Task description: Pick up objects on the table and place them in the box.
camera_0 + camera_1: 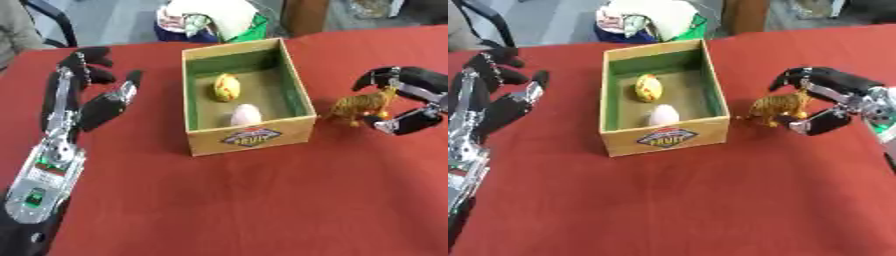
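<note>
An open cardboard box (pixel 252 134) with green inner walls stands mid-table. Inside it lie a yellow oval object (pixel 227 87) and a pale pink egg (pixel 246 114). Just right of the box stands an orange toy tiger (pixel 779 107) on the red cloth. My right hand (pixel 839 96) comes in from the right; its fingers curl over the tiger's back and its thumb sits under the chest, so the tiger's front is loosely between them, not pinched. My left hand (pixel 86 97) rests open on the left side of the table with fingers pointing up, well away from the box.
A white and green bundle (pixel 213 19) sits beyond the table's far edge behind the box. A chair (pixel 52 17) stands at the far left. The red tablecloth (pixel 245 200) stretches bare in front of the box.
</note>
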